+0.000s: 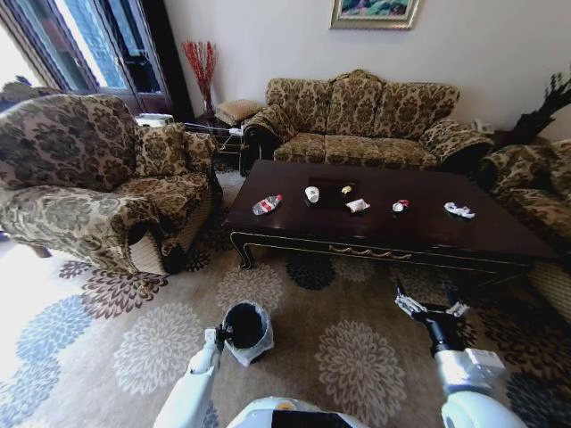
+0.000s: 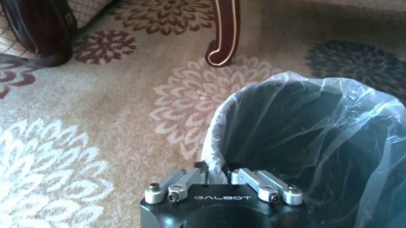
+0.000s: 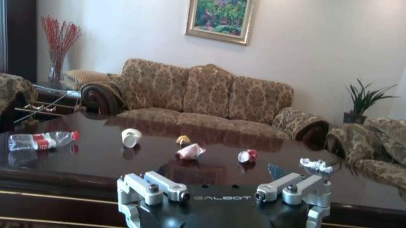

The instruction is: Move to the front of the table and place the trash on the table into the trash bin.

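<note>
1. Counting along the dark wooden surface [image 1: 428, 234]: one clear bottle [image 1: 267, 204] with a red label lying on its side, one white cup [image 1: 311, 193], one small yellowish bit [image 1: 346, 190], one crumpled white wrapper [image 1: 358, 205], one red-and-white piece [image 1: 399, 206], and one white scrap [image 1: 459, 210] at the far right.
2. One black trash bin [image 1: 245, 326], bag-lined, stands on the floral carpet [image 1: 348, 348], well short of the surface.
3. One sofa [image 1: 366, 120] sits behind, an armchair [image 1: 80, 169] to the left.
4. Left gripper [image 2: 219, 176] has its fingers gripping the bin's bagged rim.
5. Right gripper [image 1: 432, 308] hangs near the front edge, fingers spread apart, holding nothing.
</note>
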You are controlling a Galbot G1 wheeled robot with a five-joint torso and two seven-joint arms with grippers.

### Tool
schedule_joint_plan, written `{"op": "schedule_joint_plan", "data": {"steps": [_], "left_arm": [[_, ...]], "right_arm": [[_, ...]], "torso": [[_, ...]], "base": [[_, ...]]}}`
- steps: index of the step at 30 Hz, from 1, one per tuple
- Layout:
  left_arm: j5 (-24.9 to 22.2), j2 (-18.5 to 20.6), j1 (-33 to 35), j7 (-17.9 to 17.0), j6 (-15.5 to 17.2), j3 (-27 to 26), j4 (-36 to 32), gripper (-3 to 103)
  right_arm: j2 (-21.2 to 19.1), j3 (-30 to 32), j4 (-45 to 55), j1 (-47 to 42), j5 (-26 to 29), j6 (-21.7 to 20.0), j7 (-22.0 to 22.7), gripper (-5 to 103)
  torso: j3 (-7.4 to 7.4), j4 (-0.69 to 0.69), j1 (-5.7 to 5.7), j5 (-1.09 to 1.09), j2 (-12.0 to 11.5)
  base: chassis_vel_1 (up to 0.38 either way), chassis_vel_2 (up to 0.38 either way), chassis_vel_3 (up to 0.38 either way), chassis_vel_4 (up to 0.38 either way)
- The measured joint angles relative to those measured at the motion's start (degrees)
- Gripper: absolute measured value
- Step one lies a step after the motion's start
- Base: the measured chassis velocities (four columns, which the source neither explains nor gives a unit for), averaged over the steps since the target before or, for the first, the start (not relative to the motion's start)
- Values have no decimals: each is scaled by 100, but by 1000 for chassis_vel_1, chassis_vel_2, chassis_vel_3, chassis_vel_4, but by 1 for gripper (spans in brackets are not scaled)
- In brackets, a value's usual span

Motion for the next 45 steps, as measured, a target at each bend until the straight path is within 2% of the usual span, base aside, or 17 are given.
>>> {"op": "schedule_joint_plan", "data": {"steps": [1,3,5,10,14,19,20,21,24,25,28,30,33,37,45], "left_arm": [[0,5,12,-7,8,-3,-19,12],[0,7,23,-8,16,-2,-37,12],[-12,4,51,6,43,9,-87,4],[-11,8,92,-1,38,4,-156,3],[-83,71,311,4,37,-3,-634,3],[-325,335,848,-62,127,-180,-2311,3],[-392,419,988,-136,148,-264,-2843,3],[-392,419,988,-136,148,-264,-2843,3],[-364,676,1312,-427,210,-610,-4247,3],[-364,676,1312,-427,210,-610,-4247,3],[-613,944,1487,-663,528,-1020,-5561,3],[-686,991,1506,-687,569,-1095,-5742,3],[-1128,1180,1633,-773,705,-1397,-6447,3],[-1352,1239,1748,-785,703,-1545,-6850,3],[-1434,1236,1811,-910,667,-1615,-7244,3]], "right_arm": [[1,6,-1,6,10,6,0,100],[1,9,-6,7,13,10,0,100],[5,8,-35,18,17,31,-1,100],[14,-3,-66,48,17,44,-2,100],[16,-4,-72,87,38,40,1,100],[-2,10,-72,117,97,-8,9,100],[4,7,-76,124,101,-12,10,100],[4,7,-76,124,101,-12,10,100],[59,-24,-127,143,101,-10,5,100],[59,-24,-127,143,101,-10,5,100],[88,-63,-151,199,103,0,-57,100],[90,-68,-149,217,112,13,-72,100],[94,-58,-72,286,136,54,-172,100],[122,-29,-66,287,143,124,-347,100],[166,-32,-205,233,161,389,-521,100]], "torso": [[0,1,0,0,0],[0,0,0,-1,0],[0,-3,0,-4,0],[0,0,0,-1,0],[1,-1,0,-3,0],[0,-1,0,-2,0],[0,0,0,-2,0],[0,0,0,-2,0],[0,0,0,2,0],[0,0,0,2,0],[0,-1,0,-1,0],[0,-1,0,0,0],[0,0,0,-2,0],[0,1,0,-2,0],[0,-1,0,-1,0]], "base": [[0,0,0,0],[0,0,0,0],[0,0,0,0],[0,0,0,0],[0,0,0,0],[0,0,0,0],[0,0,0,0],[0,0,0,0],[0,0,0,0],[0,0,0,0],[0,0,0,0],[0,0,0,0],[0,0,0,0],[0,0,0,0],[0,0,0,0]]}}
